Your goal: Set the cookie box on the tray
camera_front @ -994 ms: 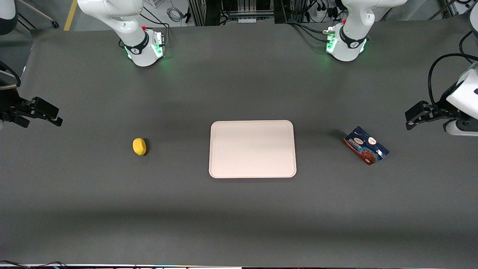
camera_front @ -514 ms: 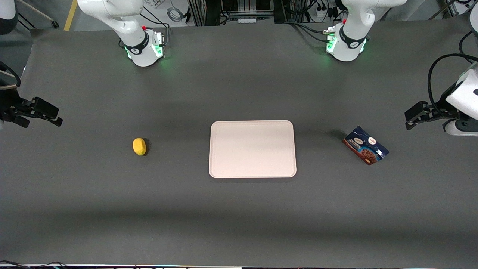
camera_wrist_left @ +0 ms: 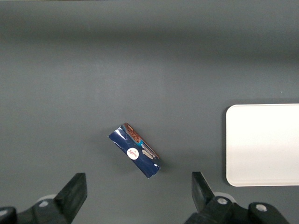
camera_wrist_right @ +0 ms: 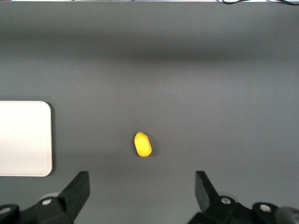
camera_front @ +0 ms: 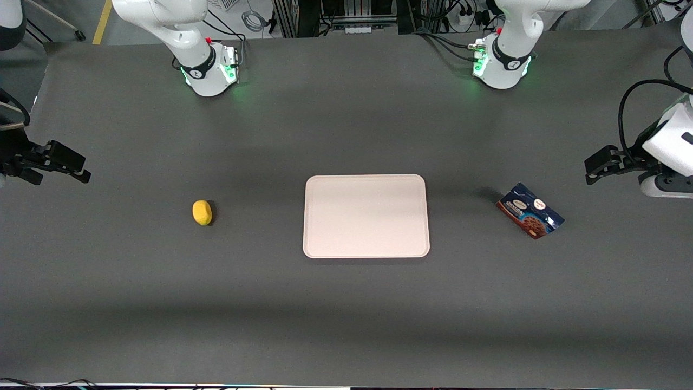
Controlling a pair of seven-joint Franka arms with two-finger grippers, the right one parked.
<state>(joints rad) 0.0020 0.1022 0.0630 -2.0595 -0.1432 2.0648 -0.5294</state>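
From the front, the tray (camera_front: pixel 366 215) lies flat at the middle of the dark table (camera_front: pixel 346 303), its rounded rim squared to the table edges and bare cloth all round it. The cookie box (camera_front: pixel 530 210) rests on the table toward the working arm's end, well apart from the tray, turned at a slant so that one corner points toward the tray's near rim; open table separates the two with nothing standing in it. The gripper (camera_front: pixel 594 167) hangs above the table at the working arm's end, near the box but apart from it and slightly farther from the front camera than the box. A small yellow lump (camera_front: pixel 201 212) lies toward the parked arm's end, well apart from the tray's other short edge. From the left wrist, the cookie box (camera_wrist_left: pixel 135 150) lies askew on bare table, its dark blue face and white oval logo upward, a red-brown edge along one long side. The two dark fingers (camera_wrist_left: pixel 72 193) stand spread wide, holding nothing, the box lying between their lines but clear of both tips. A rounded corner and straight edges of the tray (camera_wrist_left: pixel 261 144) show beside it, a strip of table between tray rim and box. From the right wrist, the yellow lump (camera_wrist_right: pixel 143 144) sits alone on table, apart from the tray (camera_wrist_right: pixel 23 139) rim.
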